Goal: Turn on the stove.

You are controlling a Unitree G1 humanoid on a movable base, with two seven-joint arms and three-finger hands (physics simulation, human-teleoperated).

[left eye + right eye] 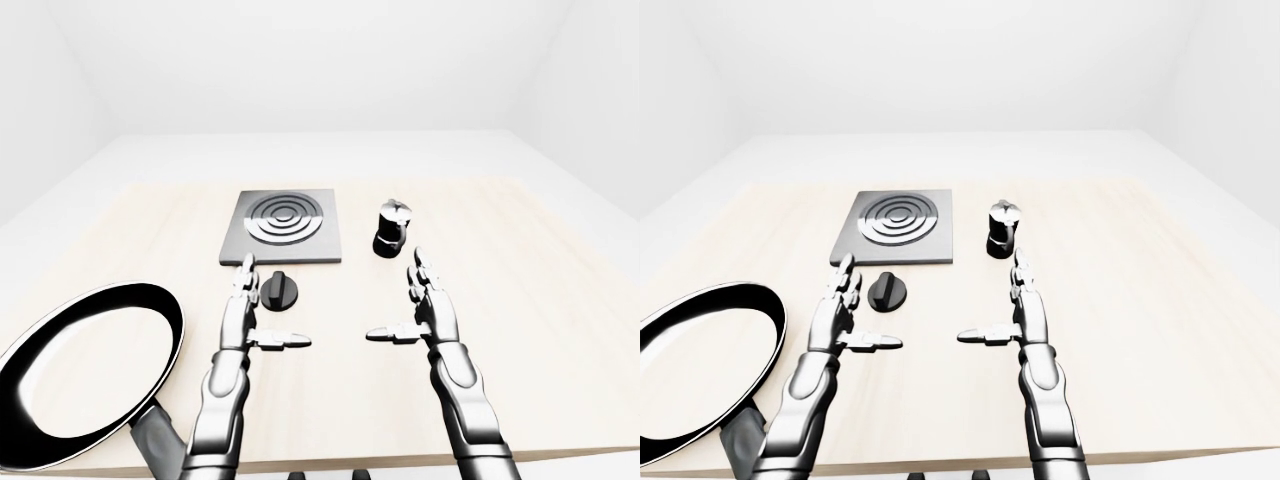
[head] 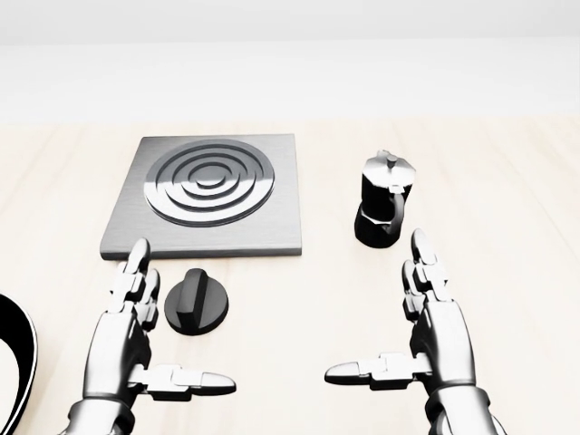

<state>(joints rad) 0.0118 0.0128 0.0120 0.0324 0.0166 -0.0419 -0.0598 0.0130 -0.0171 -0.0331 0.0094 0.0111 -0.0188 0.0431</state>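
I am looking down over a pale wooden surface [image 1: 560, 330] that fills most of the left-eye view, set in a plain white room. The biggest thing on it is a black frying pan [image 1: 85, 370] at the lower left of that view, lying well apart from everything else, so I judge it plays no part here. Next in size is the stove [image 2: 210, 194], a flat grey square plate with raised rings, lying in the upper middle of the head view. To its right stands a small dark coffee pot [image 2: 382, 210], upright and off the rings, near my right hand's fingertips. My left hand [image 2: 127, 349] and right hand [image 2: 426, 340] both reach in from the bottom of the head view, fingers stretched flat and thumbs pointing inward toward each other, holding nothing. Smallest is the stove's control, a round black knob [image 2: 198, 303] with a raised ridge, lying on the surface just below the stove. It sits just beside my left fingertips, apart from them, so I judge that hand is best placed to turn it.
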